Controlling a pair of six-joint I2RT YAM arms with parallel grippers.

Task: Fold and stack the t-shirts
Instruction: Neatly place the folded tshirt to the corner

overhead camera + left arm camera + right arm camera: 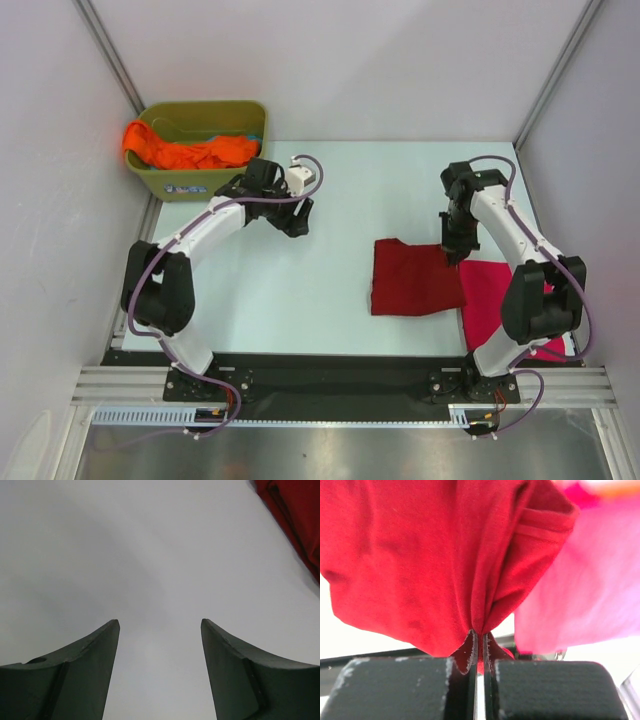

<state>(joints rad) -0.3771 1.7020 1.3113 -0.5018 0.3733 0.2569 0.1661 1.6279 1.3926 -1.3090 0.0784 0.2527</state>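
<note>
Closest to the lens, the right gripper (pixel 480 636) had its two black fingers pinched together on a bunched fold of the dark red t-shirt (pixel 415 278). It gripped the cloth at that shirt's far right corner, and the fabric rose in creases away from the pinch.

Beneath everything, the pale table (pixel 300 300) carried the dark red t-shirt on its right half, folded into a rough square and lying mostly flat.

Well to the far left of the dark red t-shirt, off the table's far left corner, sat the olive-green tub (pixel 180 186). The orange t-shirt (pixel 190 152) was heaped inside it and draped over its left rim.

Touching the right edge of the dark red t-shirt, the pink t-shirt (pixel 488 298) ran toward the near edge of the table. The right arm (pixel 540 300) crossed over it and hid much of its right side, so its full outline could not be made out.

Left of the dark red t-shirt, between it and the tub, the left arm (pixel 200 235) reached across the table. The left gripper (pixel 160 622) hung over the surface, apart from the shirt, its fingers spread wide and holding nothing. Only pale tabletop showed between them, with the shirt's edge at the upper right corner of the left wrist view.
</note>
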